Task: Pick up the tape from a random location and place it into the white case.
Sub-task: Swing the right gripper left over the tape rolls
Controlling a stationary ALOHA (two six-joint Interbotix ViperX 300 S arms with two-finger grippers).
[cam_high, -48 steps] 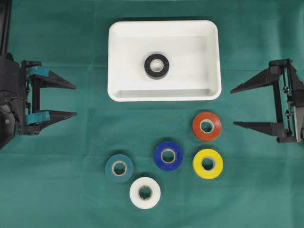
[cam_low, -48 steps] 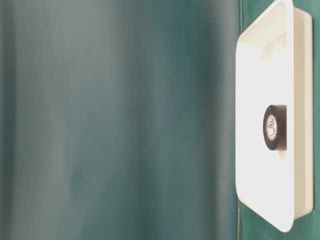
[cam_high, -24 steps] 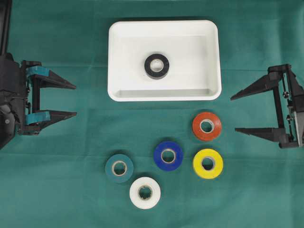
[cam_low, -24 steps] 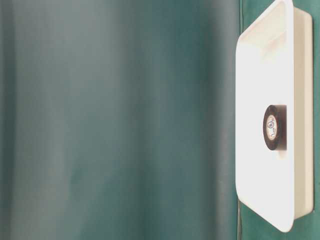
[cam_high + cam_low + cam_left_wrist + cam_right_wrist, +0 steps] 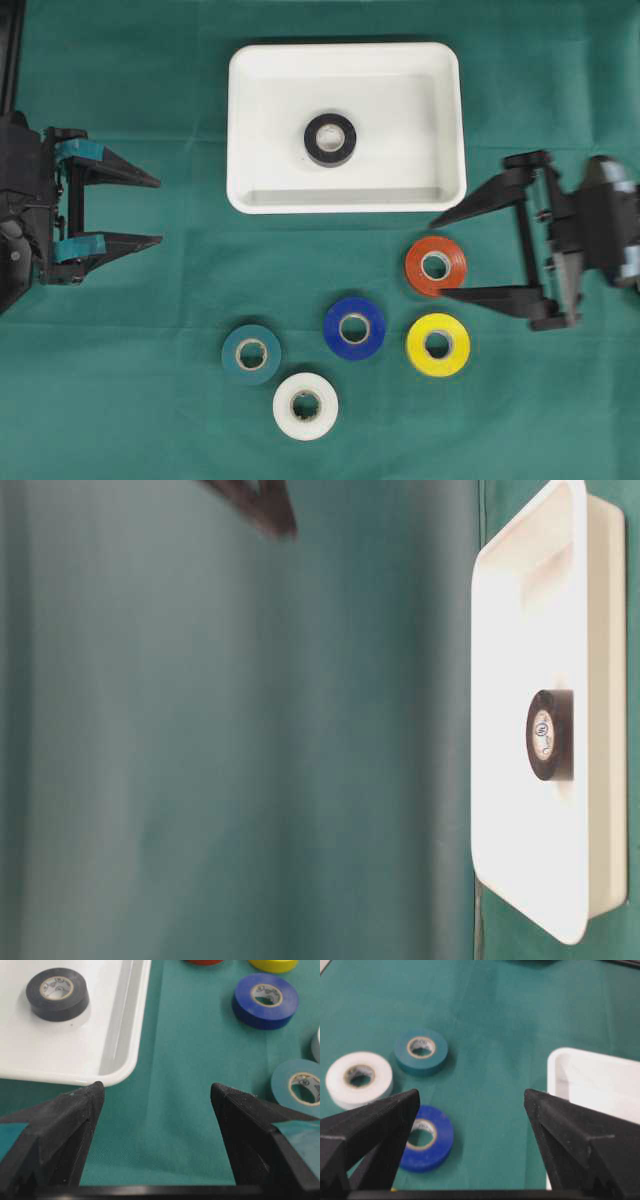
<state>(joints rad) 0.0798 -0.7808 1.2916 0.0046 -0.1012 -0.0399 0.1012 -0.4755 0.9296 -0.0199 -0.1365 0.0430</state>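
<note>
So the white case (image 5: 346,126) sits toward the far-middle of the green cloth (image 5: 150,420), and there's already a black tape (image 5: 330,138) lying flat pretty much dead center in it. The other rolls are all out on the cloth on the near side of the case: orange tape (image 5: 435,265) closest to the case's near right corner, yellow tape (image 5: 437,344) just below that, blue tape (image 5: 354,327) to the left of those two, then teal tape (image 5: 251,353) and white tape (image 5: 305,405) further toward the near edge, almost touching each other. Right gripper (image 5: 448,256) is spread wide with nothing in it, hanging high above the cloth, only looking next to the orange roll from overhead; its lower finger tip overlaps that roll's edge from above, but it's not actually touching. From its wrist cam you see the blue, teal and white rolls past the fingers, a bit blurry. Left gripper (image 5: 158,211) is over by the left edge of the cloth, also wide apart and empty, well away from any tape.
</note>
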